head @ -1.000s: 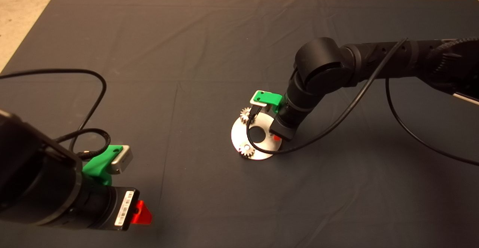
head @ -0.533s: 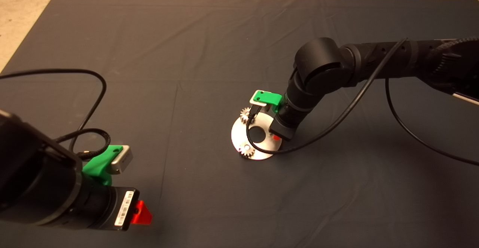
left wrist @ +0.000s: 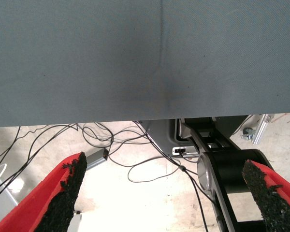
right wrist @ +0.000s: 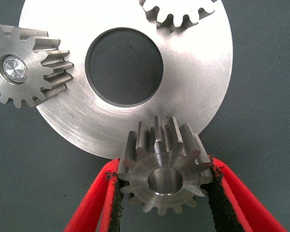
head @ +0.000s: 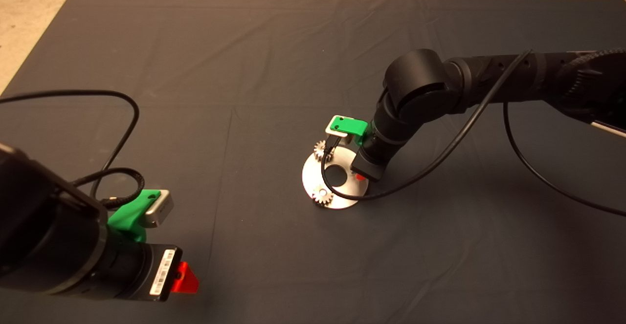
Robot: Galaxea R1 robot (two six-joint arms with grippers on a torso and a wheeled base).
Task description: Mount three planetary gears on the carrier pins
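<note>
Right arm has crept a touch up and back from where it sat a second ago, nothing else budged. Right gripper (right wrist: 160, 193) is pinching the third gear (right wrist: 162, 166) by its teeth, bore upward, over the disc (head: 313, 170) edge, probably lining up with the last pin. Two gears (head: 323, 196) already sit on theirs. Left gripper (left wrist: 164, 193) hangs spread wide, empty, off the mat's (head: 244, 70) near-left corner.
</note>
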